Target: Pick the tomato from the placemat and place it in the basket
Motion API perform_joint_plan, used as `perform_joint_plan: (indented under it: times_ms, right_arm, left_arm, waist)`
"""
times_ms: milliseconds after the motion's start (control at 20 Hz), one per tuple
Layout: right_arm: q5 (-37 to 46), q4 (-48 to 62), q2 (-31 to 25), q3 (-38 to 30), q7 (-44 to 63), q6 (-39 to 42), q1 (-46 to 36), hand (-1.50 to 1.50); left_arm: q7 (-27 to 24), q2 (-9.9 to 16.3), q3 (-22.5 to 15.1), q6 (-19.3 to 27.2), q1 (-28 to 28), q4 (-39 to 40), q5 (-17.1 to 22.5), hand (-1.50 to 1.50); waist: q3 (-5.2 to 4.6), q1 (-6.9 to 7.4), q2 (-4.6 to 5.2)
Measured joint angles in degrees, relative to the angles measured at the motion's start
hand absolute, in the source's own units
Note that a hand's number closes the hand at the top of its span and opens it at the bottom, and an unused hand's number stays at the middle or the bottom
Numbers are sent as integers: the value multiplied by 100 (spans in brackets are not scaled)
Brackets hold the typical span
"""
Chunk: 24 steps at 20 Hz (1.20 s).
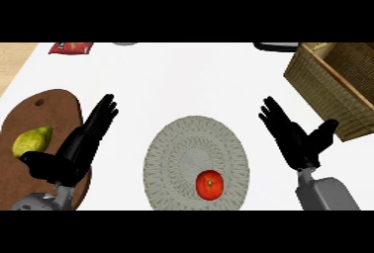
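A red tomato (209, 184) lies on the near part of a round grey woven placemat (191, 143) in the middle of the white counter. The wicker basket (318, 81) stands at the far right, partly cut off by the view's edge. My right hand (298, 141) is open, fingers straight and pointing away, to the right of the placemat and between it and the basket. My left hand (76, 146) is open too, left of the placemat, over the edge of a wooden board. Neither hand touches the tomato.
A brown wooden cutting board (36, 118) at the left carries a yellow-green pear (30, 141). A red packet (70, 48) lies at the far left edge. Dark objects show at the far edge, one near the basket (276, 46).
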Motion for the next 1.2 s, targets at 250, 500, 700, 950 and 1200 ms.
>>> perform_joint_plan:
  times_ms: [250, 500, 700, 950, 1200]
  right_arm:
    - [897, -1165, 102, 182, -228, -1168, 394, 150]
    - [2510, -1921, 270, 1237, -456, -2084, 467, -150]
    - [3874, -1840, 909, 2009, -99, -3321, 607, -150]
    - [5414, -1487, 1096, 2137, 786, -4397, 966, -150]
    - [6631, -1240, 893, 1910, 1852, -4477, 1382, -150]
  left_arm:
    - [-196, -37, 406, 414, 219, -68, -117, 0]
    - [-283, -219, 614, 753, 314, -27, -109, 0]
    - [-326, -324, 631, 864, 356, 9, -135, 0]
    - [-362, -370, 688, 1015, 426, 11, -190, 0]
    - [-374, -361, 749, 1123, 501, -38, -234, 0]
  waist:
    - [9, -171, 32]
    - [-14, -157, 12]
    - [-18, -162, 41]
    - [-50, -332, 31]
    - [-88, -477, 27]
